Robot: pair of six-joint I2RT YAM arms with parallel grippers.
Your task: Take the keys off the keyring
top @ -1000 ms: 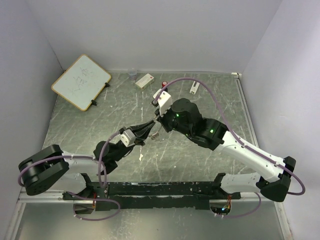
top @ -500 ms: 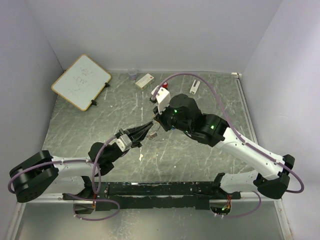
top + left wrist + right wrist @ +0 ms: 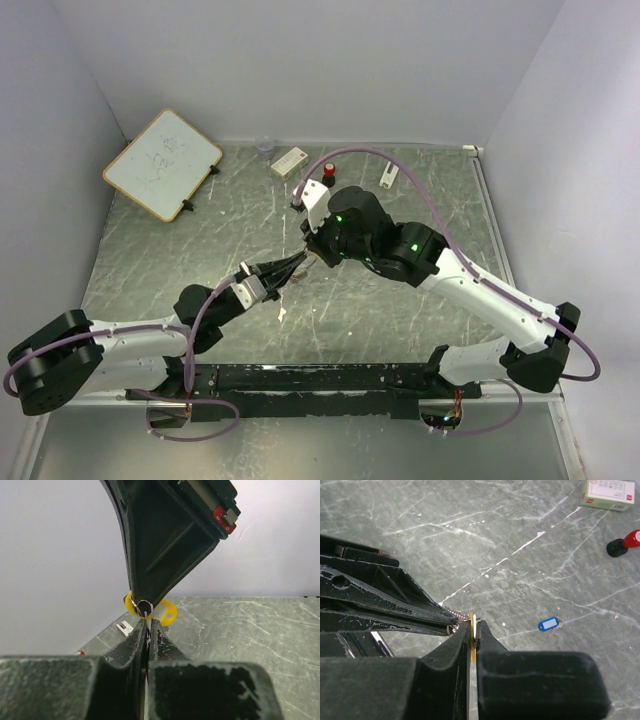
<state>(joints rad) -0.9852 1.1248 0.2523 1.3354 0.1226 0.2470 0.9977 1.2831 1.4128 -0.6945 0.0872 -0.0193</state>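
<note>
My two grippers meet above the middle of the table. My left gripper is shut on the thin silvery keyring, which sticks out past its tips. My right gripper is shut on a flat yellow key tag, which also shows in the left wrist view hanging on the ring. The left fingers reach in from the left in the right wrist view. A blue key tag with a small ring lies loose on the table below.
A whiteboard leans at the back left. A white box, a red-capped black bottle, a small clear cup and a white clip stand along the back.
Both grippers have shifted a little back toward me together, still joined at the ring. The left arm has stretched out lower and its elbow has moved left.
</note>
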